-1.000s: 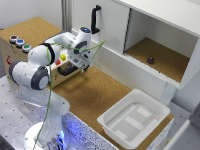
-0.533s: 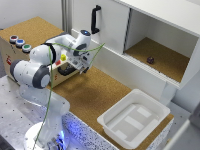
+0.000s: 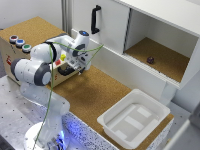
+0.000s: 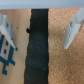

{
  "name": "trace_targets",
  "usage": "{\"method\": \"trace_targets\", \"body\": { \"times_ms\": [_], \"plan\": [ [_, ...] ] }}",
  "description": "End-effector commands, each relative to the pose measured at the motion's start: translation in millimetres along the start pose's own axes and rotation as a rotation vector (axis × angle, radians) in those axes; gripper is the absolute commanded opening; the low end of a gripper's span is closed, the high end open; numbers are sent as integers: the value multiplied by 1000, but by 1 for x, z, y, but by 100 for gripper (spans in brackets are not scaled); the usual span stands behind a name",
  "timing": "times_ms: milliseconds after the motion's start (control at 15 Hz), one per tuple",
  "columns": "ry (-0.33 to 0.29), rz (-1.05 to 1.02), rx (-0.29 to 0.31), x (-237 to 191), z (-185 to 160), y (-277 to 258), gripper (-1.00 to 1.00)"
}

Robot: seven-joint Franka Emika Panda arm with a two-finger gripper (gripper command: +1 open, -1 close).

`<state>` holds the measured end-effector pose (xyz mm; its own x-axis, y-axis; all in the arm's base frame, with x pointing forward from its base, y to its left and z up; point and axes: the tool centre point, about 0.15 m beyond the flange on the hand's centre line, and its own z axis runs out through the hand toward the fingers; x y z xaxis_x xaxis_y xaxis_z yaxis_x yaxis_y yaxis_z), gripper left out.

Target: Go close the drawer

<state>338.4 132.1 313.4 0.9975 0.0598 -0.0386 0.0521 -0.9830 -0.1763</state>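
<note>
The drawer is a light wooden box at the exterior view's left, with a black bar handle on its front next to a red block and a yellow block. My gripper hangs right at the drawer's front. In the wrist view the handle runs between my two white fingers, with the gripper open and straddling the bar without closing on it. The wooden front lies on one side of the bar and the cork floor on the other.
A white cabinet door with a black vertical handle stands behind. An open cabinet compartment holds a small dark object. A white plastic tray sits at the front right. Coloured buttons top the wooden box.
My gripper has shifted slightly down and toward the drawer's front. Nothing else has moved.
</note>
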Motion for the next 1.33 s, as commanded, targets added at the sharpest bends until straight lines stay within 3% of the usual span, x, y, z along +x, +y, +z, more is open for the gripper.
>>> {"method": "trace_targets", "body": {
  "times_ms": [0, 467, 867, 1267],
  "plan": [
    [-1, 21, 58, 8, 15, 7, -100],
    [-22, -9, 57, 18, 27, 0, -100],
    [42, -32, -45, 24, 13, -14, -100],
    [30, -52, -58, 37, 15, -17, -100]
  ]
}}
